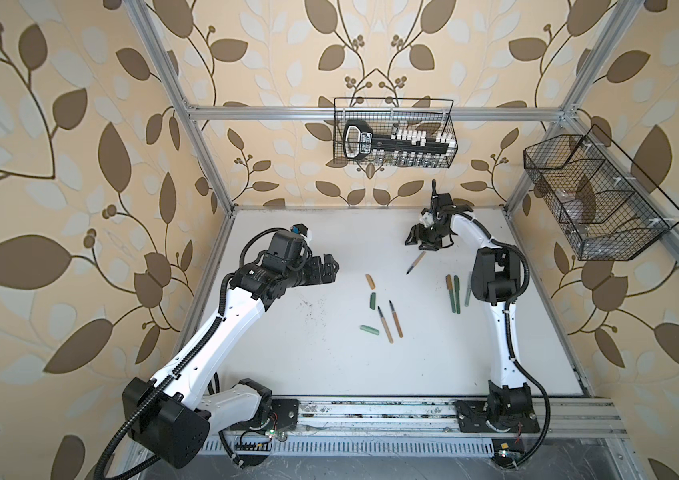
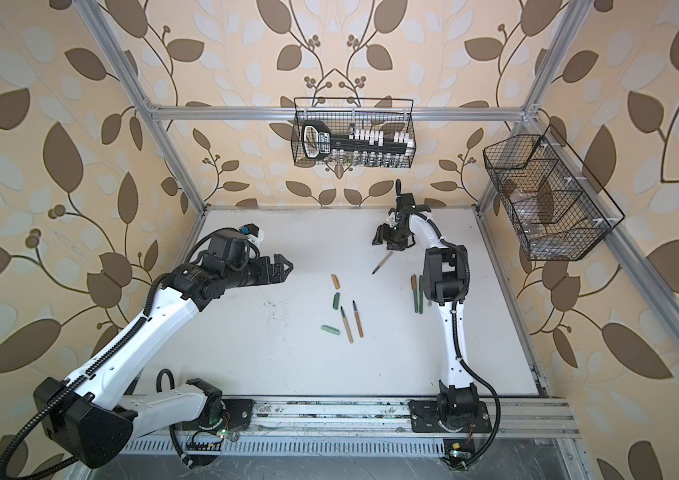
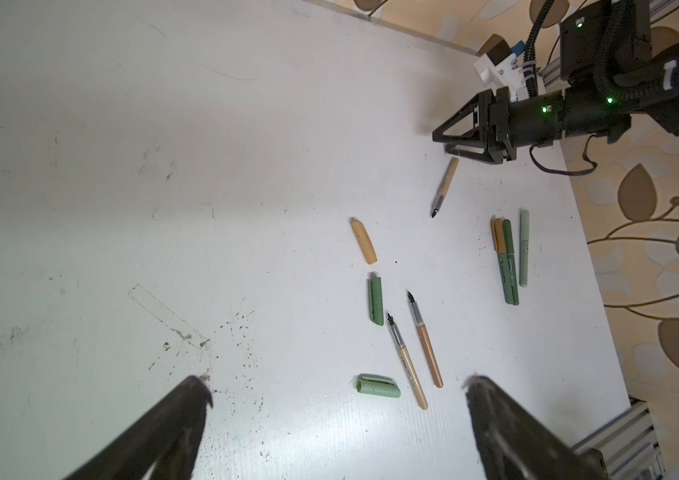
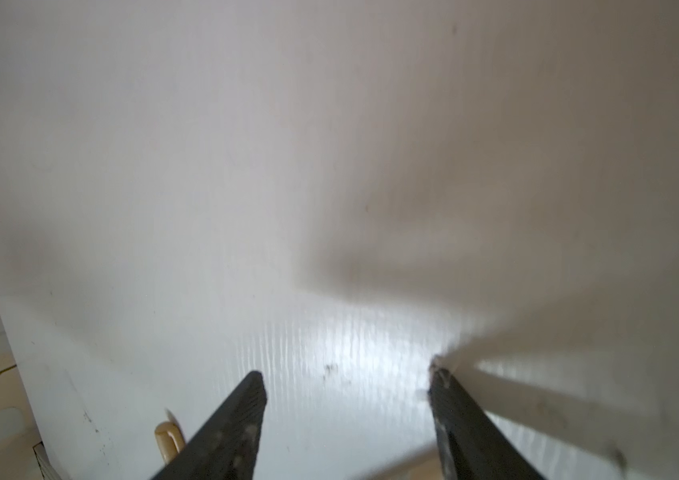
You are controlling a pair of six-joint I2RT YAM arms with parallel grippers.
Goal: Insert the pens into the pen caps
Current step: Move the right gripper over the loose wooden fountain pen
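Holding all, white table (image 1: 329, 365): lay flat, with small dark specks near the middle.
Left arm (image 1: 221, 320): reached in from the left, up off the table.
Right arm (image 1: 495, 291): bent over toward the far side.
Left gripper (image 3: 335, 388): spread wide with nothing in it. Hung above the loose pens and caps and touched none.
Right gripper (image 4: 348, 386): fingers apart, nothing between them. Sat low, just beside the back end of the far tan pen; could not tell if touching. Might have knocked that pen away with a small bump.
Capped pens (image 3: 510, 259): three, side by side near the right arm. Looked done.
Far tan pen (image 1: 415, 262): lay alone, dark tip toward the middle. Thin and round, so probably quick to roll. Grabbed at the very end, might have tipped or swung.
Two tan pens (image 3: 426, 345): lay close together near the middle, tips bare. A pinch on one might have dragged the other along.
Tan cap (image 3: 364, 242): lay loose, past the two pens.
Dark green cap (image 3: 376, 301): just beside one bare tip.
Mint cap (image 3: 378, 386): lay on its side near the pens' back ends.
All three caps: short and light, so likely to slip or turn in a pinch. Held shut end first, or crooked, might have jammed or bent a tip.
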